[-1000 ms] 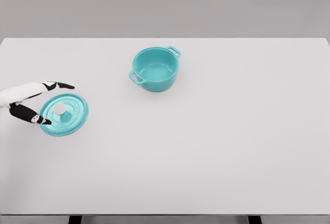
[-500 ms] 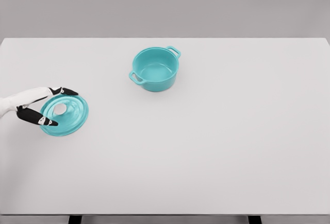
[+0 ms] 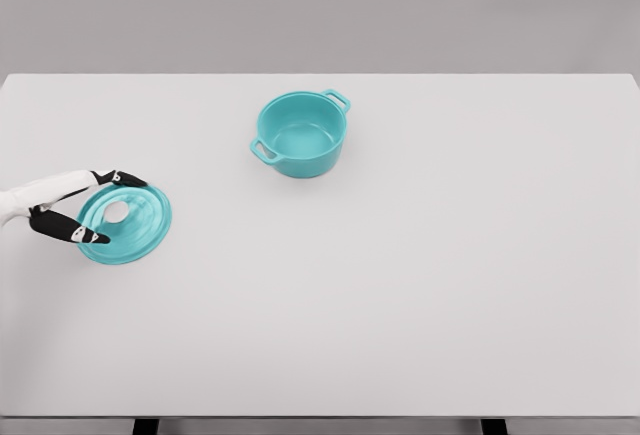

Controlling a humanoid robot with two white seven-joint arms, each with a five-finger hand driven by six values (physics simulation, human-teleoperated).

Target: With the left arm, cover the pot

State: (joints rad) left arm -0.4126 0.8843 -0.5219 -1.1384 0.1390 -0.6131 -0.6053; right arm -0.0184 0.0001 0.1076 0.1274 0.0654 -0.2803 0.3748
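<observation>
At the far left the left hand (image 3: pixel 62 205) reaches in over the table edge, its black-tipped fingers (image 3: pixel 128 179) closer together than a second ago, when they were spread wide around the lid; now one finger lies along the upper rim and another (image 3: pixel 88 236) against the lower left rim of the teal lid (image 3: pixel 128 223), the two still open on either side of the lid's knob. The lid sits at the same spot on the table as before, its grey knob (image 3: pixel 116 212) showing near the hand; whether it is lifted off the surface cannot be told. Well apart, up and to the right, the teal pot (image 3: pixel 300 135) stands upright and uncovered, unmoved, with one handle toward the lower left and one toward the upper right. The white table (image 3: pixel 420 285) spans the whole width; behind it is a plain grey wall (image 3: pixel 320 10).
</observation>
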